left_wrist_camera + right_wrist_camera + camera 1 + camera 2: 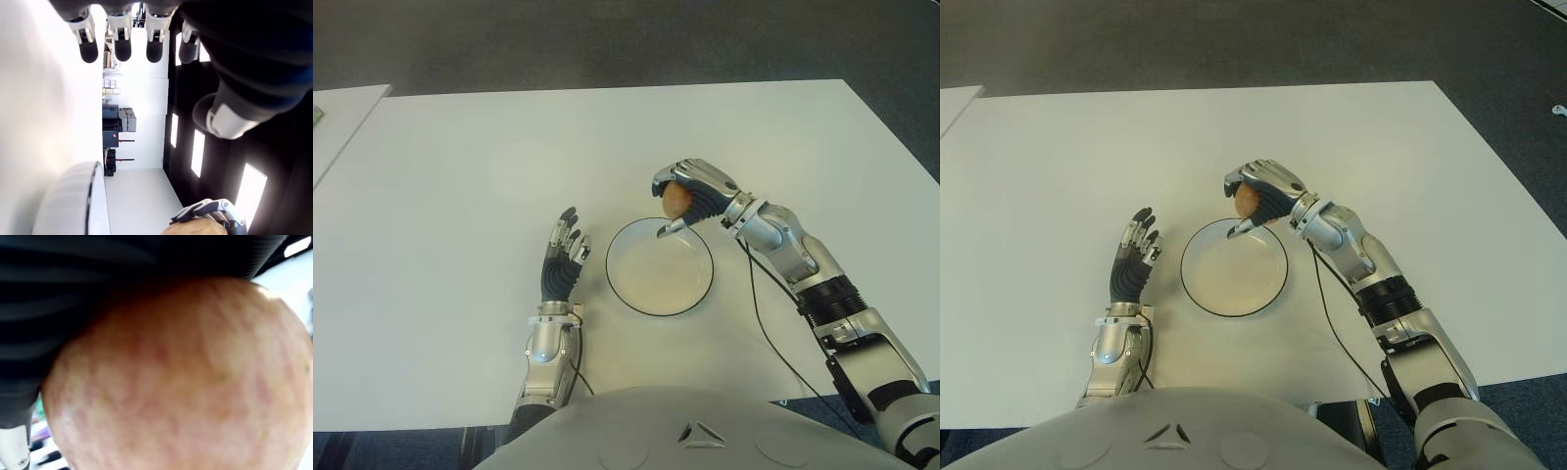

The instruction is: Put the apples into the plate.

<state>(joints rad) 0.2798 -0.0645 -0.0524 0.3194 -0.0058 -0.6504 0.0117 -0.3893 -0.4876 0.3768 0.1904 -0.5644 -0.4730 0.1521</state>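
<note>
A reddish-yellow apple is held in my right hand, whose fingers curl over it just above the far rim of the plate. In the right wrist view the apple fills the picture under the dark palm. The round white plate with a dark rim lies on the table in front of me, with nothing in it. My left hand shows just left of the plate, fingers straight and spread, holding nothing. In the left wrist view its fingertips are extended, and the plate rim shows beside them.
The white table stretches wide around the plate. A second white tabletop adjoins at the far left. A thin black cable runs along my right forearm across the table's near edge. Dark floor lies beyond.
</note>
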